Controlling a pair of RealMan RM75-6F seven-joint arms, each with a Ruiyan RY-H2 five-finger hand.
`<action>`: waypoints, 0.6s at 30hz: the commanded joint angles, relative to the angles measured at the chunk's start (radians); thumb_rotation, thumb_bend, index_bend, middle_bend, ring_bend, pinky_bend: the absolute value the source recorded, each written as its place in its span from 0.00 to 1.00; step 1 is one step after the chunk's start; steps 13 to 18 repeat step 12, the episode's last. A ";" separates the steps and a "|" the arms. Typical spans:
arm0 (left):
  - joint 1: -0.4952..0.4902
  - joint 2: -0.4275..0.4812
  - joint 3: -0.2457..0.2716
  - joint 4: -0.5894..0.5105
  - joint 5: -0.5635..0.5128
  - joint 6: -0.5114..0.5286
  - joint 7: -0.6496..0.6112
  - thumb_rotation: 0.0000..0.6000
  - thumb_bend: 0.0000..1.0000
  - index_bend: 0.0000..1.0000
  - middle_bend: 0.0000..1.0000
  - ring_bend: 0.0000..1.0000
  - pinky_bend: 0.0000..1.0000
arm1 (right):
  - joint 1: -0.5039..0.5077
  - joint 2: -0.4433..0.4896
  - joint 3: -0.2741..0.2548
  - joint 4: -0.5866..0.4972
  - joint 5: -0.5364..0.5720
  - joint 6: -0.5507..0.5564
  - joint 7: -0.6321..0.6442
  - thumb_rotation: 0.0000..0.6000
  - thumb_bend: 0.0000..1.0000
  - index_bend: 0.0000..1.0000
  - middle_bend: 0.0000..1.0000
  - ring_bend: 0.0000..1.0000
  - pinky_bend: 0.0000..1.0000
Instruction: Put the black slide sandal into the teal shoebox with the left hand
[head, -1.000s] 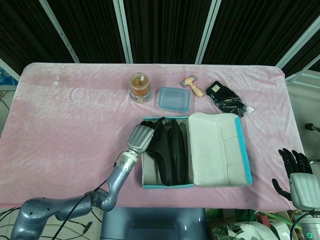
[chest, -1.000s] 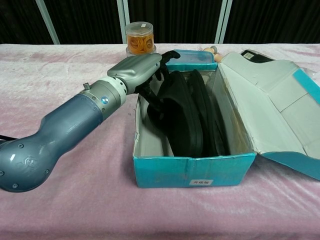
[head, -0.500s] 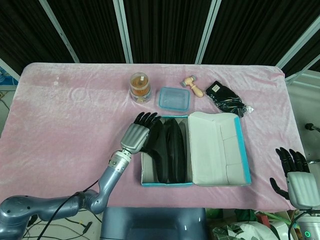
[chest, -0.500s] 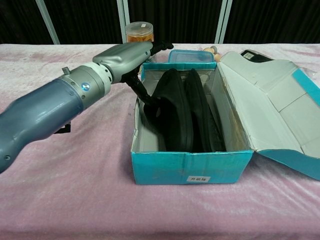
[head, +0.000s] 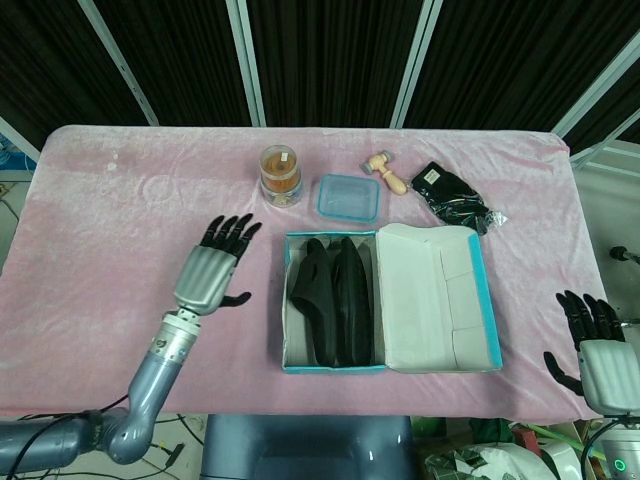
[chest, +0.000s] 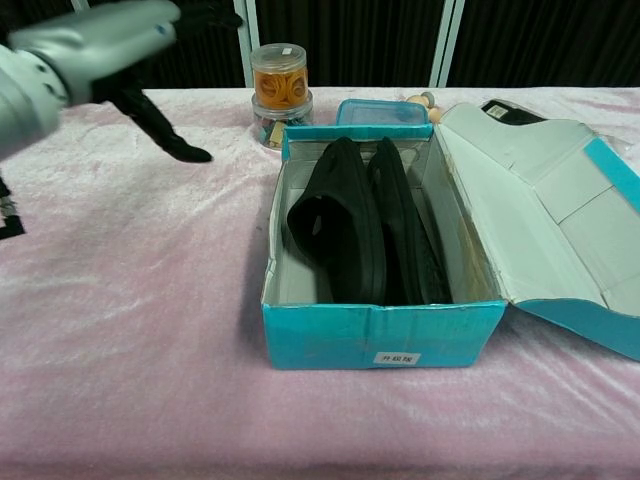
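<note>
The teal shoebox (head: 290, 366) (chest: 380, 335) sits open near the table's front edge, its lid (head: 440, 298) (chest: 545, 190) folded out to the right. Two black slide sandals (head: 328, 298) (chest: 345, 225) stand on edge side by side inside it. My left hand (head: 211, 266) (chest: 110, 45) hovers left of the box, clear of it, fingers spread and holding nothing. My right hand (head: 594, 350) stays off the table's front right corner, fingers apart and empty; the chest view does not show it.
Behind the box stand a jar of orange rings (head: 280, 174) (chest: 279, 82), a teal-rimmed plastic container (head: 349, 196) (chest: 380, 111) and a small wooden stamp (head: 386, 170). A black bundle (head: 451, 196) lies at the back right. A pink cloth (head: 120, 230) covers the table.
My left hand has let go of the sandal, drawn out of the box and moved left and up. The sandal has settled on edge in the box. The right hand barely shifted.
</note>
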 joint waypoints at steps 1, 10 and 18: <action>0.141 0.142 0.069 -0.098 0.075 0.164 0.000 1.00 0.00 0.00 0.02 0.00 0.00 | 0.002 0.001 0.005 0.008 0.003 0.003 0.008 1.00 0.24 0.03 0.06 0.00 0.06; 0.378 0.294 0.213 -0.062 0.177 0.350 -0.179 1.00 0.00 0.01 0.05 0.00 0.00 | 0.005 -0.008 0.014 0.021 -0.009 0.023 0.008 1.00 0.24 0.03 0.06 0.00 0.05; 0.422 0.309 0.237 -0.049 0.185 0.373 -0.228 1.00 0.00 0.01 0.05 0.00 0.00 | 0.007 -0.010 0.014 0.019 -0.011 0.022 0.004 1.00 0.24 0.03 0.06 0.00 0.06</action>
